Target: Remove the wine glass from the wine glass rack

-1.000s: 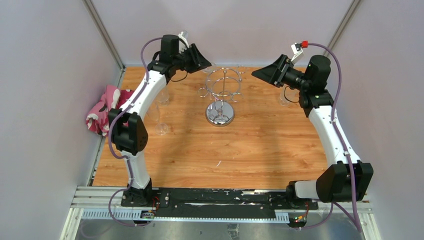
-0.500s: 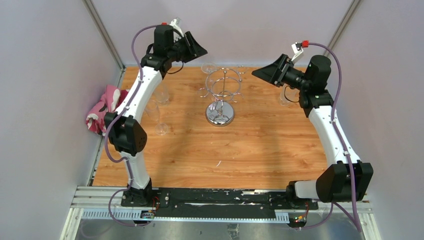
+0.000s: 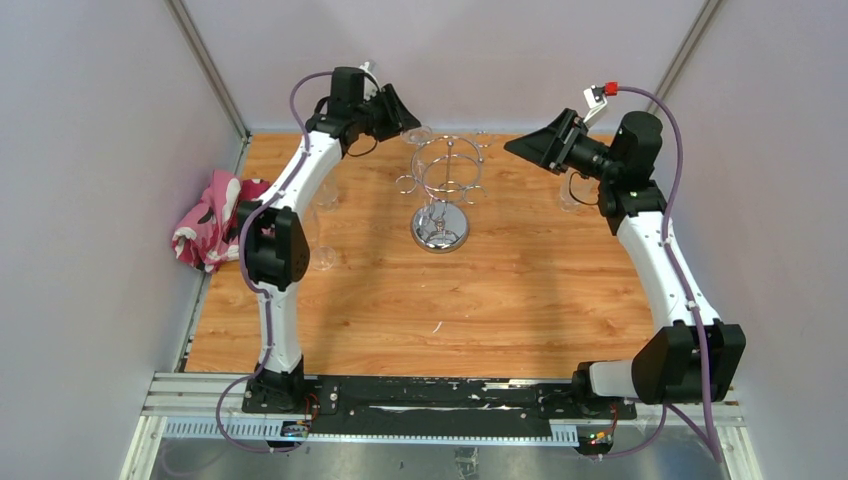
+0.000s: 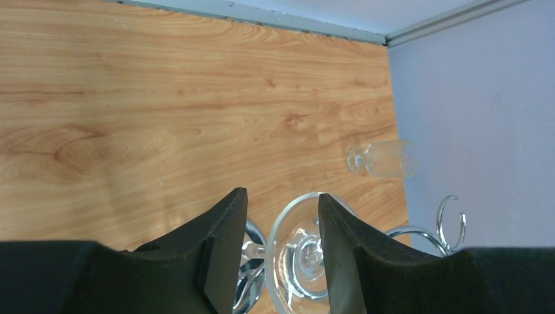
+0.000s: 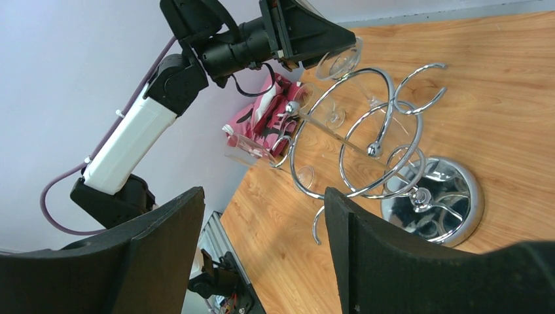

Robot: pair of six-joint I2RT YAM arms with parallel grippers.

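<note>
Lavender walls close round the pale wood surface [image 3: 520, 300], and the wine glass rack [image 3: 441, 226] stands upright toward its far middle. It is bright chrome wire, with a round mirror base, a thin central post and curled loops ringing the top. The wine glass [image 4: 300, 252] sits at the rack's far-left edge, clear, its round foot facing my left wrist camera beside a chrome loop. My left claw [image 4: 280, 195] is up against it, fingers parted to a narrow gap with the stem showing between them; I can't make out any contact. My right claw [image 5: 262, 196] hangs off to the rack's right — spread wide, nothing in it.
</note>
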